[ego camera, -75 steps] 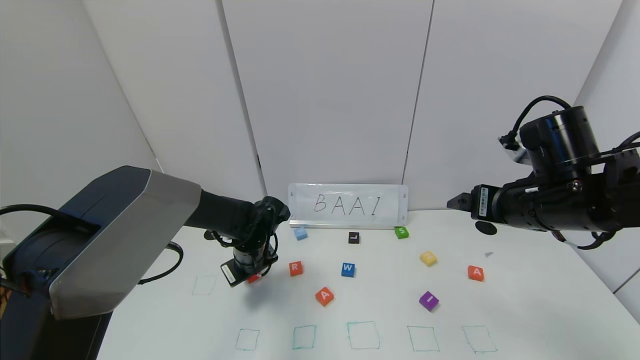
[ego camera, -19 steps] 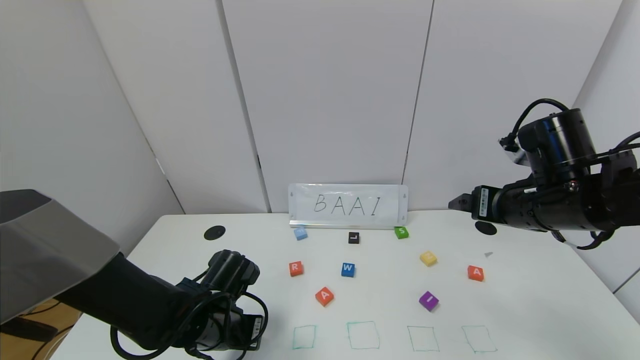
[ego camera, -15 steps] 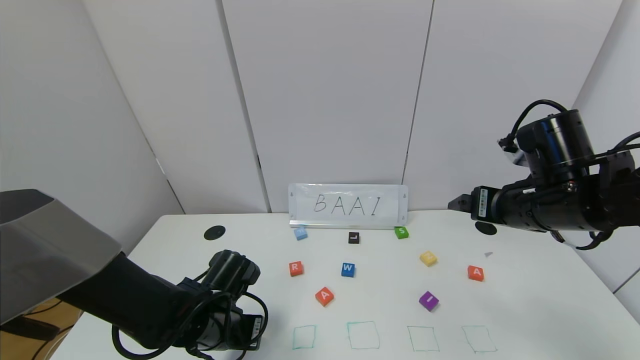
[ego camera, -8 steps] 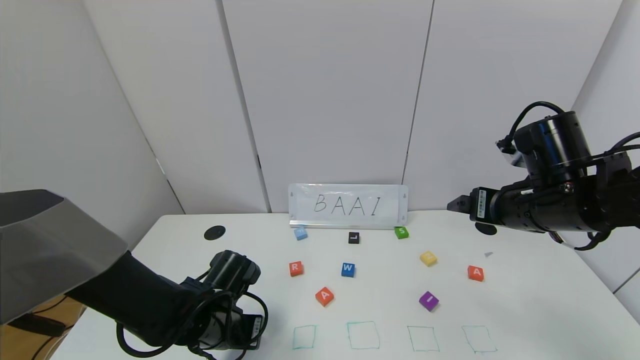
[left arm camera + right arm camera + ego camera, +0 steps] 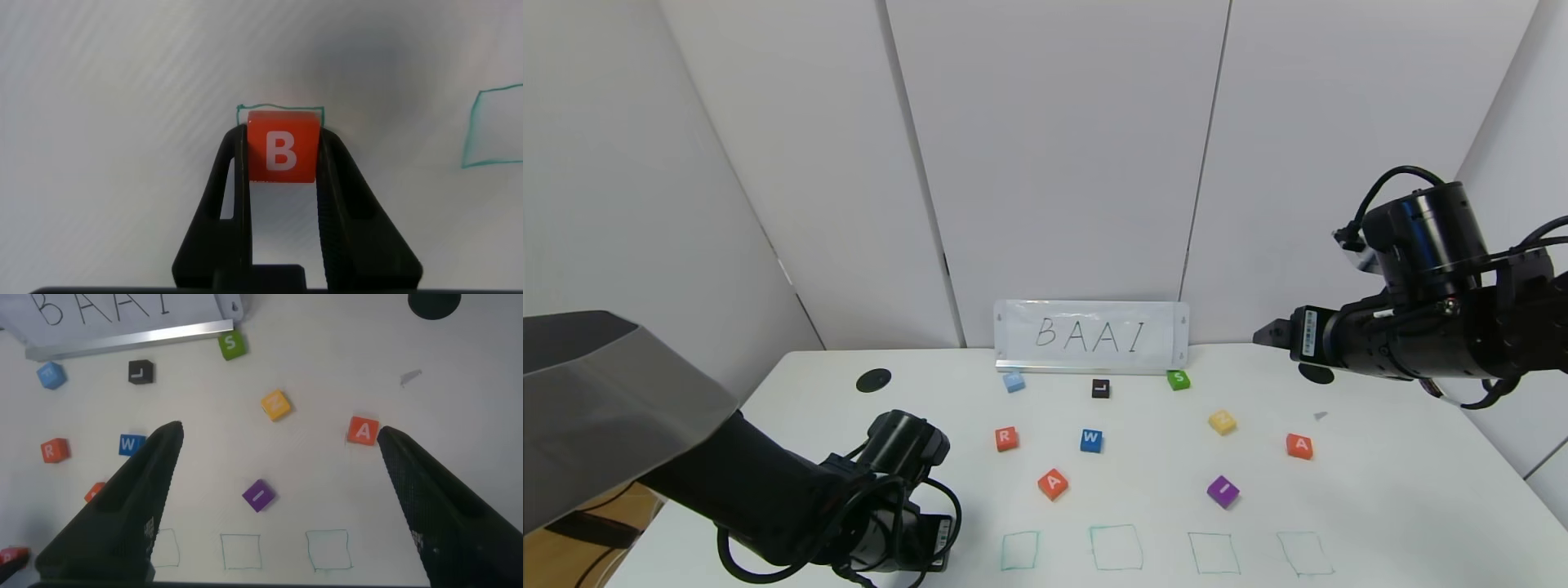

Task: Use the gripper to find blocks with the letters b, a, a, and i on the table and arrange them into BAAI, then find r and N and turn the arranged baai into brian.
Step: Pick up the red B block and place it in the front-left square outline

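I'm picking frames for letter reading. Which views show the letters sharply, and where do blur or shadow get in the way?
Left wrist view: the B block is sharp between the left gripper fingers, with a soft shadow on the table beyond. Right wrist view: S block readable; right gripper fingers blurred. Head view: wall edges run straight.
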Motion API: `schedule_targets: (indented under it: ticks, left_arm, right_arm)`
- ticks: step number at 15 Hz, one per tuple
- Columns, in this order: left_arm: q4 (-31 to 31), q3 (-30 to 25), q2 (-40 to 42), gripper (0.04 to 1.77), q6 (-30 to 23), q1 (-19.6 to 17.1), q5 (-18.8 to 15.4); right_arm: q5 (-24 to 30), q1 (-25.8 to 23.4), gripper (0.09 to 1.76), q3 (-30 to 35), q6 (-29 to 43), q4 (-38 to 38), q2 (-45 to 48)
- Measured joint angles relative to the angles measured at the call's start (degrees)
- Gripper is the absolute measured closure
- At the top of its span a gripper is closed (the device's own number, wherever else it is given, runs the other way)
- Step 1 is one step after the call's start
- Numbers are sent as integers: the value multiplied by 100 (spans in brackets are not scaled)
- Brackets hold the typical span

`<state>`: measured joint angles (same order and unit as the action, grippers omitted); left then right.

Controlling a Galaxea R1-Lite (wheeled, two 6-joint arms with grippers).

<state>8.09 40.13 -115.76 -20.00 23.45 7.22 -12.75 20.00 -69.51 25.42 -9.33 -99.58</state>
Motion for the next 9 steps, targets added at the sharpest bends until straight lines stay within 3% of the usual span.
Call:
schedule_targets:
  ticks: [2,5,9]
  left_arm:
    - [-5,-4,-2,122,-2,0,0]
    - [-11,-17,-4,86,11,7,0]
    - [9,-13,-2,56,4,27,-2]
  right_arm:
    - [0,2,14,0,-2,0,0]
    - [0,0,14,0,-2,0,0]
    - [2,0,14,0,0,38,0]
